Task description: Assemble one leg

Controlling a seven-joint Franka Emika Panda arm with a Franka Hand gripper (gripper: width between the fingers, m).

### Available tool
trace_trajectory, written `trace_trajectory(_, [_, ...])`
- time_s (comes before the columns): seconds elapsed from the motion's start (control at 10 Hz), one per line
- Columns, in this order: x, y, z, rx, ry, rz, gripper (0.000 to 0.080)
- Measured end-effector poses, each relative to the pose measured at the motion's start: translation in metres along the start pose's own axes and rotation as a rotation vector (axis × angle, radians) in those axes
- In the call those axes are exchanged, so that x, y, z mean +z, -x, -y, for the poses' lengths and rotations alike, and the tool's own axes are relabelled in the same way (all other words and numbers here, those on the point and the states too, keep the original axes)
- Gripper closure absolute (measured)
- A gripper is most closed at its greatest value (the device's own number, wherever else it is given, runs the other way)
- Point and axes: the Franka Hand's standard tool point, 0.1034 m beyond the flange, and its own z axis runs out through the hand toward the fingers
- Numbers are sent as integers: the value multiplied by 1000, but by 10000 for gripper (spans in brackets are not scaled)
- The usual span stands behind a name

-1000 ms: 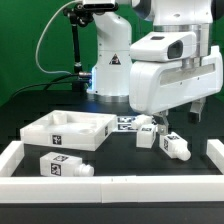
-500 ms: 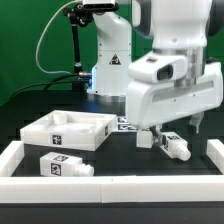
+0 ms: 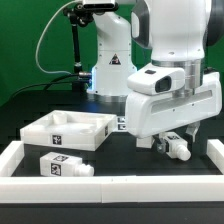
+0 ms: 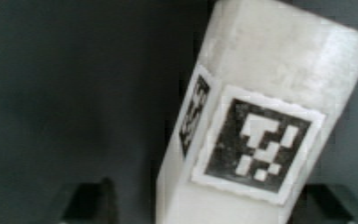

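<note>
As it lies on its side on the dark surface (image 3: 113, 152), the leg (image 3: 180, 149) has its long axis diagonal, w/ the near end toward the exterior view's right and the tag facing up in the wrist view. End effector (image 3: 172, 137) hangs just above, fingers (image 4: 96, 197) spread wide, not touching it. 2nd leg (image 3: 147, 140) just beside; white panel (image 3: 68, 130) well apart, toward the exterior view's left.
</note>
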Motion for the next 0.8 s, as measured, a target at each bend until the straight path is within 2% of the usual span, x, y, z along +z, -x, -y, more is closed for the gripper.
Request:
trace_trajectory(0.1, [0, 0, 0, 0, 0, 0, 374])
trace_trajectory(0.2, [0, 0, 0, 0, 0, -1, 514])
trace_trajectory(0.3, [0, 0, 2, 12, -1, -1, 514])
trace_trajectory(0.4, [1, 4, 20, 114, -5, 3, 514])
trace_trajectory(0.5, [1, 13, 47, 139, -8, 8, 514])
trace_trajectory(0.6, [-2, 22, 67, 140, -6, 17, 514])
trace_trajectory(0.8, [-8, 36, 90, 145, 1, 25, 514])
